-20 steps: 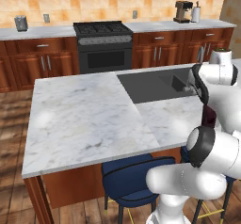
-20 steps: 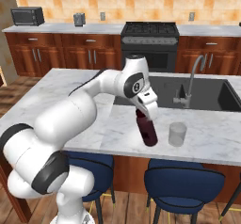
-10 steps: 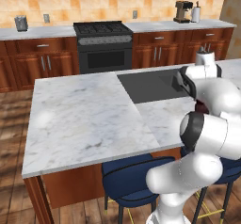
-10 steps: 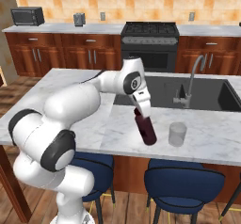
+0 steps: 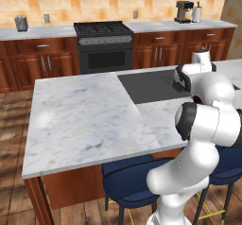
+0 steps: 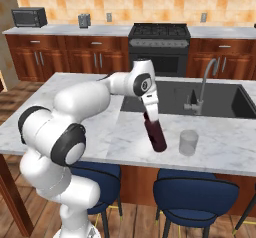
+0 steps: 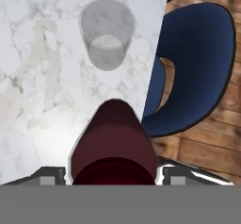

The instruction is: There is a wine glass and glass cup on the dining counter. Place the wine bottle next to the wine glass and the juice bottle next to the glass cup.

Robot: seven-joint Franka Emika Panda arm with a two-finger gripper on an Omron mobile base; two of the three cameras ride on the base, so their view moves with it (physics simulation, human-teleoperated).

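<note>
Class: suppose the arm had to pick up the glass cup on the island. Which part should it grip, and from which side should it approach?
Grip the glass cup across its straight walls, coming from above: it stands upright, open-mouthed, stemless. The juice bottle is held close on one side, so the fingers should probably set it down first.

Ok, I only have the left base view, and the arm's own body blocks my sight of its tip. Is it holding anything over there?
Observer: Yes. In the right base view the end effector grips the neck of the juice bottle, which leans rather than standing upright.
Operator: Where is the glass cup?
Observer: The glass cup stands on the dining counter, just right of the bottle in that view, not touching it.
Operator: Are they close to the counter edge?
Observer: Fairly. The hand view shows the edge running beside both, with a blue stool below it.
</note>
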